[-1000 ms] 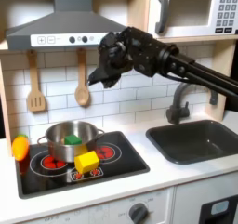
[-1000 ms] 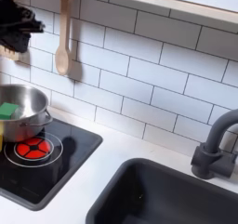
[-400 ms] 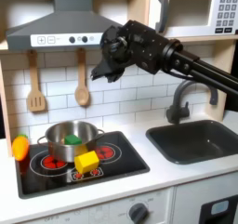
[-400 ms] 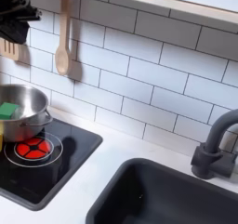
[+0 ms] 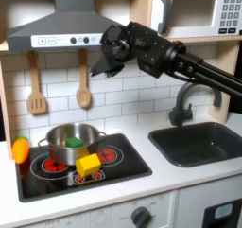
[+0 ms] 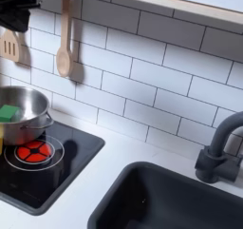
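Though the hand [image 5: 97,73] hangs high beside the wooden spoon [image 5: 83,92] hooked on the wall, I cannot tell if it's clenched; the pot [image 5: 72,141] sits on the stove [image 5: 128,166] below.

The black arm reaches in from the first exterior view's right, its long forearm rising leftward to a bulky wrist. Ahead of the wrist, the pincer [image 5: 101,69] hangs raised high, angled down and toward the first exterior view's left. Its dark fingers blur together, so whether they are parted or closed cannot be told, and nothing can be made out between them. In the second exterior view, the pincer [image 6: 16,11] appears as a dark mass at the upper left corner.
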`<act>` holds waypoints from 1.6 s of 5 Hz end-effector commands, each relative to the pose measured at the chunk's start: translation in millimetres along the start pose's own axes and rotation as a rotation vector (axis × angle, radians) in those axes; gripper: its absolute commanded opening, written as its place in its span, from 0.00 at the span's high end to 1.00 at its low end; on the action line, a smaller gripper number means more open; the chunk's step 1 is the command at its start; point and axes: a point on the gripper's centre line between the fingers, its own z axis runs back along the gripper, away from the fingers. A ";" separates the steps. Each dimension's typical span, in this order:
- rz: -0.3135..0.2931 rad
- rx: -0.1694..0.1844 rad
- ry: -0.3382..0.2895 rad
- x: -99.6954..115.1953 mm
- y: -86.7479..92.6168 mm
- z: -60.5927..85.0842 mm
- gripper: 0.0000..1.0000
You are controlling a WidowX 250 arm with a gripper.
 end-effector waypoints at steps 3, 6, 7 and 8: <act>0.033 0.010 -0.001 18.1 8.3 -3.8 1.00; 0.045 0.015 -0.031 22.1 9.7 10.6 1.00; 0.035 0.009 -0.076 28.2 4.2 26.4 1.00; 0.038 0.002 -0.081 28.6 3.0 26.4 1.00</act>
